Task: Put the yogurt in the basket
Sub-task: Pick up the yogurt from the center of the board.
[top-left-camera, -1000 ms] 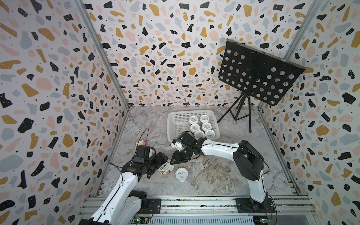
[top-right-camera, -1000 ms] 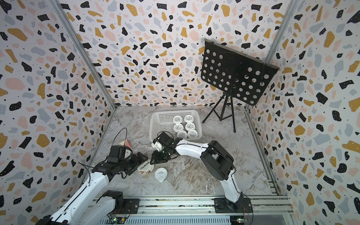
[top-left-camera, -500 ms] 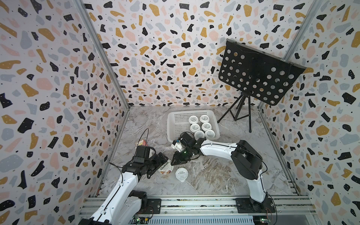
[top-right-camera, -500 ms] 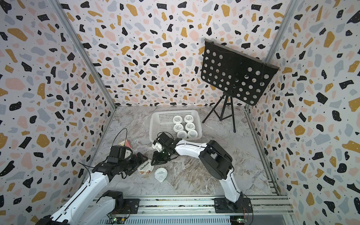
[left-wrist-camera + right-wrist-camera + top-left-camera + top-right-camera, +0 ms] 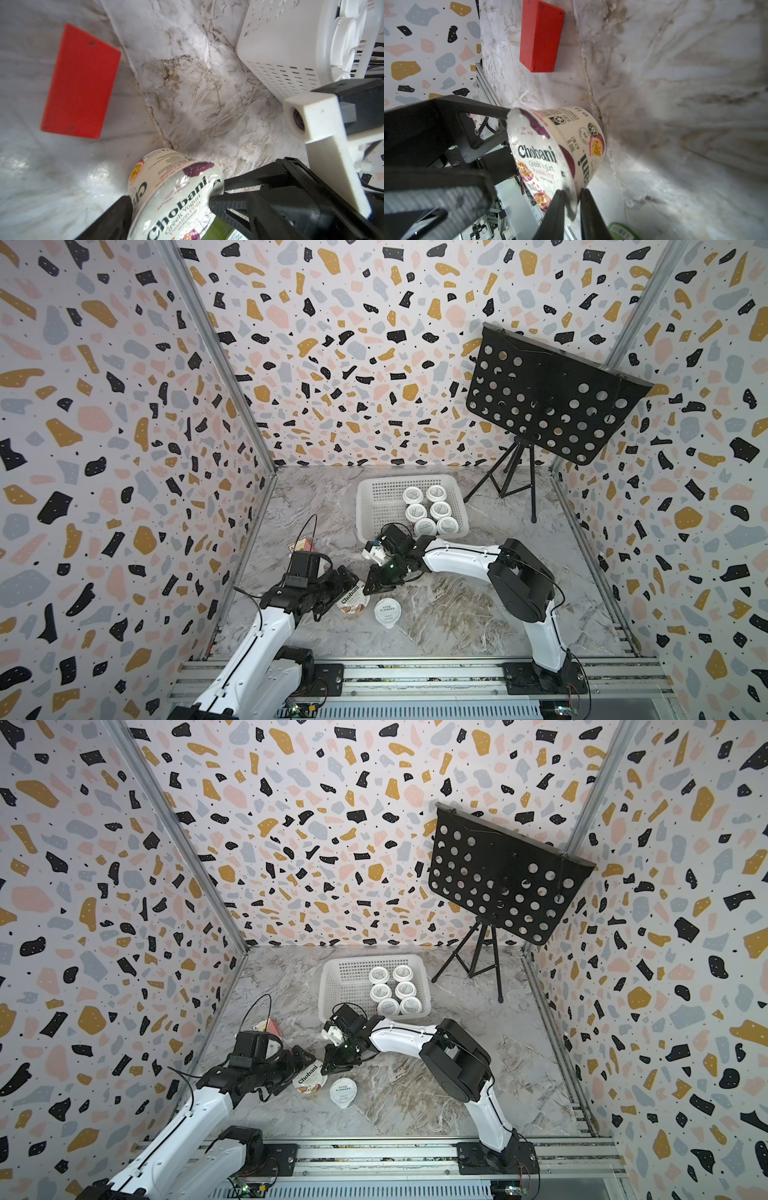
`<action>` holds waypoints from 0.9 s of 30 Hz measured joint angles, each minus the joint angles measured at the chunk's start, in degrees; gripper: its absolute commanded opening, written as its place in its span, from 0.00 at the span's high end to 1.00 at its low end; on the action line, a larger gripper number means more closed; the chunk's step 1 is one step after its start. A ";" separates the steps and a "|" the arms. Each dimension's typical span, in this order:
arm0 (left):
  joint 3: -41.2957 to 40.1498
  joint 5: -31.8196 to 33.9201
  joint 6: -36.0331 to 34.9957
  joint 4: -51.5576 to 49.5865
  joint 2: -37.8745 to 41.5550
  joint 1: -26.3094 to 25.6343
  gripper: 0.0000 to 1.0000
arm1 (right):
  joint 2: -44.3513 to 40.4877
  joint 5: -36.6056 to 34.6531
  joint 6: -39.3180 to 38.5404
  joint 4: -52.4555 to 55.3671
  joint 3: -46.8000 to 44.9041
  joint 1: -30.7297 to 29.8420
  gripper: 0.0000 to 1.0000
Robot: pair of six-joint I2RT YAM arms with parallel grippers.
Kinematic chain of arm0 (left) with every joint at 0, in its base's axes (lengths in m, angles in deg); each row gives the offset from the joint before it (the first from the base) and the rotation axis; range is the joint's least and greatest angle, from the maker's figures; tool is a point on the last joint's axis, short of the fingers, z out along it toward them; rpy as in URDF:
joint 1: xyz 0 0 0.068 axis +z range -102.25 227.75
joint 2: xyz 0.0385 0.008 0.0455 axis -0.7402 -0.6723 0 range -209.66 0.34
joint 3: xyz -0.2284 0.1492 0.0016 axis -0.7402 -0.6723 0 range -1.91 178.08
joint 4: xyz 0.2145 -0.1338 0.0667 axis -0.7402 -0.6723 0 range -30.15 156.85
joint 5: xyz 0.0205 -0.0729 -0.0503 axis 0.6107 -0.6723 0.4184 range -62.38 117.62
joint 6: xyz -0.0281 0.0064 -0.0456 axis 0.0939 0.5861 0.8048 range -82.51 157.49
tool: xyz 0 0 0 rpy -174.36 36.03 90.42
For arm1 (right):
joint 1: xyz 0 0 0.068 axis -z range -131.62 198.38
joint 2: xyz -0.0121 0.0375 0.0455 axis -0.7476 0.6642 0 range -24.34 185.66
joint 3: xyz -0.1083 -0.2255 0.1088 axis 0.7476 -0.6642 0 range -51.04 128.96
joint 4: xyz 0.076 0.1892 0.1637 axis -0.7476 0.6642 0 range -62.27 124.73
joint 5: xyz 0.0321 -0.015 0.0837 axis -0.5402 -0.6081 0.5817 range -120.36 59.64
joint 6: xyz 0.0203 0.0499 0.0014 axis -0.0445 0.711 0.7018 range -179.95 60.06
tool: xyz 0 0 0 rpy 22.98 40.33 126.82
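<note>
The wide Chobani yogurt cup [image 5: 354, 602] [image 5: 308, 1080] tilts on the table, lid facing up and outward. My left gripper [image 5: 169, 201] [image 5: 348, 591] is open around it. My right gripper [image 5: 571, 193] [image 5: 368, 590] comes from the opposite side and pinches the rim of the lid between nearly closed fingers [image 5: 588, 207]. A second yogurt with a tabbed foil lid [image 5: 387, 612] [image 5: 343, 1092] stands just beside them. The white basket [image 5: 376, 506] [image 5: 337, 986] lies behind, with several yogurt cups [image 5: 428, 510] in its right half.
A small red block [image 5: 305, 544] [image 5: 81, 83] [image 5: 542, 37] lies near the left wall, behind my left arm. A black perforated music stand [image 5: 548, 393] on a tripod fills the back right corner. The basket's left half holds no cups.
The right gripper's fingers have narrowed onto the Chobani cup's rim. The right arm and the Chobani cup have shifted slightly; the left arm and the other cups have stayed in place.
</note>
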 measured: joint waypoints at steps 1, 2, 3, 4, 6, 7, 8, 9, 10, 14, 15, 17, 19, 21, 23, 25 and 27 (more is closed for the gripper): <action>0.00 0.00 0.00 0.00 0.00 0.00 0.11 | 0.00 0.04 0.00 0.00 0.00 0.00 0.89; 0.00 -0.02 0.00 0.00 0.00 0.00 0.11 | 0.00 0.09 0.09 -0.02 0.02 0.00 0.90; 0.00 -0.02 0.00 0.00 0.00 0.00 0.11 | 0.00 0.15 0.02 -0.02 0.09 0.00 0.91; 0.00 0.00 0.00 0.00 0.00 0.00 0.10 | 0.00 0.15 0.00 -0.02 0.09 0.00 0.91; 0.00 0.00 0.00 0.00 0.00 0.00 0.11 | 0.00 0.15 -0.09 0.04 0.09 0.00 0.92; 0.00 0.00 0.00 0.00 0.00 0.00 0.11 | 0.00 0.13 -0.17 0.26 0.20 0.00 0.92; 0.00 0.04 0.00 -0.02 0.02 0.00 0.10 | 0.00 0.09 -0.26 0.57 0.31 0.00 0.92; 0.02 0.22 -0.02 -0.15 0.09 0.00 0.10 | 0.00 0.00 -0.46 0.87 0.44 0.00 0.92; 0.15 0.48 -0.07 -0.48 0.20 0.00 0.09 | 0.00 -0.09 -0.68 1.22 0.57 0.00 0.92; 2.95 3.13 -0.85 -4.17 1.42 0.02 0.08 | -0.02 -0.55 -1.75 3.52 1.44 0.00 0.92; 4.39 4.15 -1.33 -5.31 1.90 0.04 0.07 | -0.13 -0.81 -2.16 4.17 1.70 0.00 0.92; 7.67 6.40 -2.29 -7.32 3.04 0.26 0.07 | -0.50 -1.40 -2.84 5.92 2.21 0.00 0.92; 11.28 8.94 -3.39 -8.85 4.04 0.79 0.06 | -1.40 -1.92 -3.67 7.48 2.45 0.02 0.92; 14.14 11.23 -4.42 -10.10 4.52 1.42 0.06 | -2.73 -2.56 -4.24 9.18 2.54 0.17 0.91; 16.48 13.38 -5.31 -11.21 4.61 2.05 0.05 | -4.52 -3.23 -5.03 11.10 2.93 0.42 0.91; 18.64 15.43 -6.29 -12.33 4.28 2.69 0.05 | -6.51 -3.80 -5.79 13.14 4.07 0.57 0.91; 20.28 16.81 -7.02 -13.05 3.58 3.10 0.05 | -8.44 -4.13 -6.67 15.10 5.88 0.98 0.91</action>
